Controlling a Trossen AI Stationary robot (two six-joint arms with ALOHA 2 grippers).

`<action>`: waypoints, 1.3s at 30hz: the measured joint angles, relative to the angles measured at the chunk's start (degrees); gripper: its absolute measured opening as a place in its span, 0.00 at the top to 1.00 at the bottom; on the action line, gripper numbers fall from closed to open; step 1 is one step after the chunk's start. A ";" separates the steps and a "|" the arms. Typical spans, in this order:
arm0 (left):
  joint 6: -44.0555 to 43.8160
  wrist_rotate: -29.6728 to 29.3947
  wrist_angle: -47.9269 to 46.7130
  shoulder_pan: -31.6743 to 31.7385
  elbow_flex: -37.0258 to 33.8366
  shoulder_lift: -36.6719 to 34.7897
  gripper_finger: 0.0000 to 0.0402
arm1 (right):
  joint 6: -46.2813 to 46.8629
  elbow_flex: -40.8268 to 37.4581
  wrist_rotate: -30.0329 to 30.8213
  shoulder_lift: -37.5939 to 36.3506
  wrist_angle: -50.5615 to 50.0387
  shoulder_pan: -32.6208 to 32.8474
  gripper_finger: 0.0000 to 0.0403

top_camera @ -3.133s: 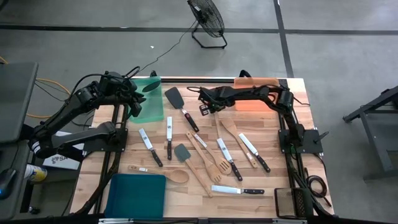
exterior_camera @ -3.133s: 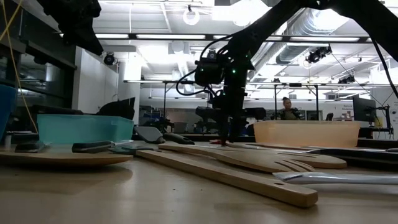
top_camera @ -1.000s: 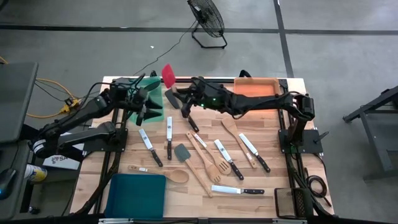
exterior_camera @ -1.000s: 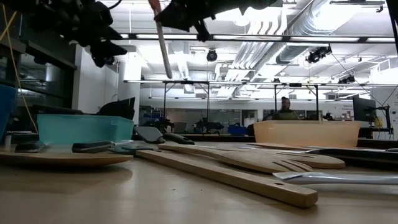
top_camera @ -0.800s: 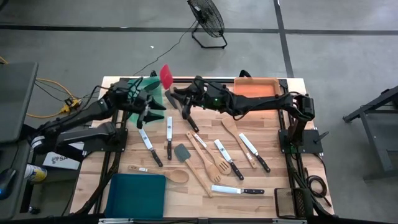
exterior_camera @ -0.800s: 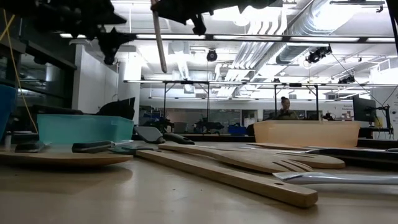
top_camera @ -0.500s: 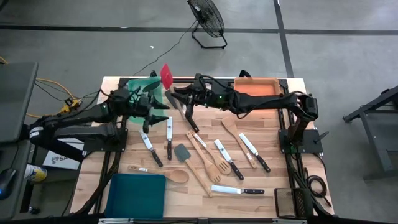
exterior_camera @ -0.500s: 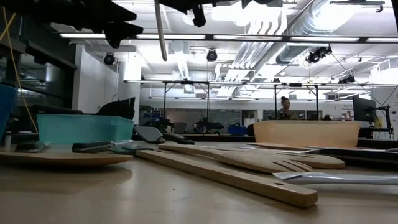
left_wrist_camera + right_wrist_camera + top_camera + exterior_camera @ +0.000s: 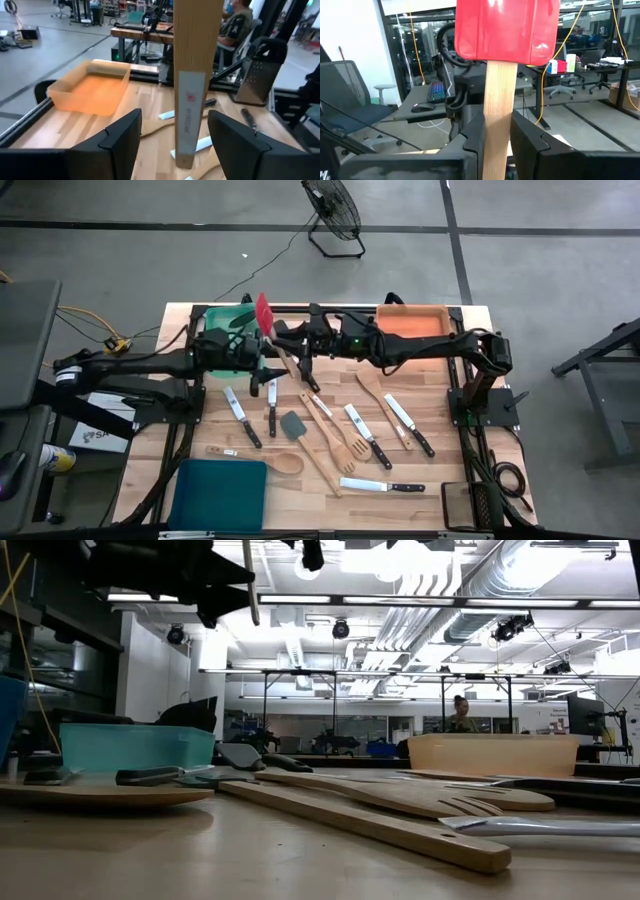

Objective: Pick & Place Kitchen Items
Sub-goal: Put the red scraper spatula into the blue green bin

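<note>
Left gripper (image 9: 172, 142) extended, open, straddling right gripper's (image 9: 496, 137) red-headed spatula (image 9: 264, 312).

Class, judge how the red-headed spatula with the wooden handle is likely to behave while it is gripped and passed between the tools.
The red-headed spatula probably stays stiff: its wooden handle shows straight between the right tool pads. It may pivot, being clamped mid-handle with the broad head above. It seems light; the open left tool brackets its free end.

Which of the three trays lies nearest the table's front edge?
The teal tray, at the front left corner; the green tray and the orange tray sit along the far edge.
</note>
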 joint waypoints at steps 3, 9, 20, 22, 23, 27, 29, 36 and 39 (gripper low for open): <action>-1.57 0.43 0.51 0.00 0.02 0.46 0.44 | -0.10 0.00 0.06 0.01 0.04 0.00 0.86; -2.95 0.59 0.57 0.00 0.02 0.44 0.56 | -0.32 0.00 0.11 0.01 1.94 0.00 0.86; -4.24 1.20 0.25 0.00 0.02 0.40 0.86 | -0.29 0.00 1.49 0.01 2.11 0.13 0.86; -4.33 1.19 -0.18 0.00 0.02 0.37 0.86 | -0.06 0.00 1.59 0.03 1.93 0.17 0.86; -4.35 0.99 -0.55 0.00 0.04 0.36 0.86 | -0.06 0.00 1.59 0.06 1.82 0.20 0.86; -4.75 -0.75 -2.67 0.09 0.09 -0.09 0.86 | 1.18 0.00 2.96 0.10 1.29 0.27 0.71; -5.15 -2.21 -4.14 0.09 0.07 -0.76 0.86 | 2.54 0.00 3.59 -0.03 0.68 0.25 0.61; -5.88 -12.96 -15.06 0.09 0.07 -7.08 0.86 | 4.42 0.02 6.43 -3.50 -9.22 0.28 0.42; -7.02 -19.39 -24.01 0.09 0.75 -11.20 0.86 | 5.80 0.02 9.13 -5.79 -15.69 0.73 0.41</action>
